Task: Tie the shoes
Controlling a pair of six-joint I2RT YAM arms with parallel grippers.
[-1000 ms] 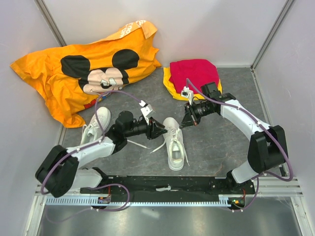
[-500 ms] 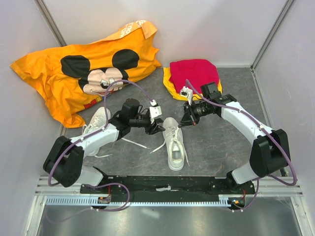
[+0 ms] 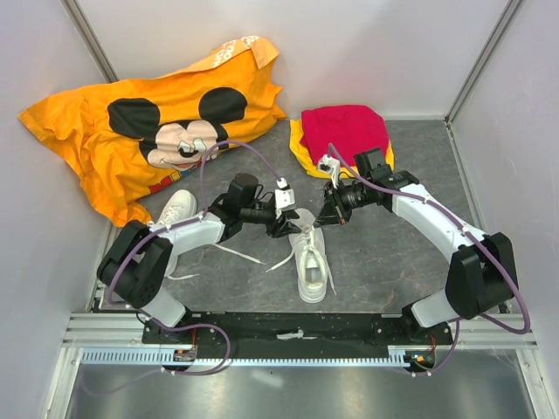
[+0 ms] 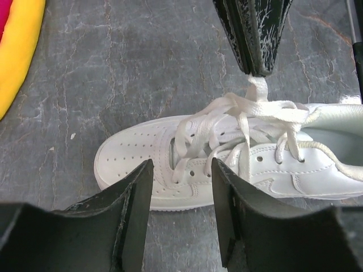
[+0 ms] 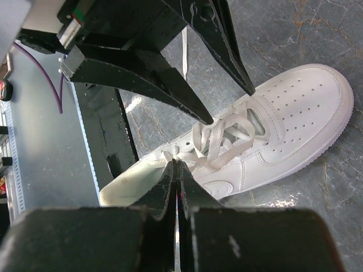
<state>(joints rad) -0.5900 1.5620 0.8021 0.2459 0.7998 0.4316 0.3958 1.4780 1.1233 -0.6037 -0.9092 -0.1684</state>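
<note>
One white sneaker (image 3: 310, 257) lies mid-table with its toe toward the back. It also shows in the left wrist view (image 4: 227, 153) and the right wrist view (image 5: 278, 124). Its laces (image 4: 249, 113) are loose and tangled over the tongue. My right gripper (image 3: 325, 218) is shut on a lace (image 4: 258, 86) at the shoe's opening, with its tip (image 5: 176, 165) at the top eyelets. My left gripper (image 3: 291, 229) is open and empty, beside the shoe's laces and facing the right gripper. Its fingers (image 4: 136, 209) are half open. The second sneaker (image 3: 172, 214) lies at the left, partly behind my left arm.
An orange cartoon-mouse shirt (image 3: 148, 122) lies at the back left. Folded red and yellow cloths (image 3: 341, 131) lie at the back right, their yellow edge showing in the left wrist view (image 4: 17, 51). White walls enclose the table. A black rail (image 3: 288, 327) runs along the near edge.
My left gripper has moved right and toward the back, up to the middle shoe's laces. My right gripper has barely moved, staying shut.
</note>
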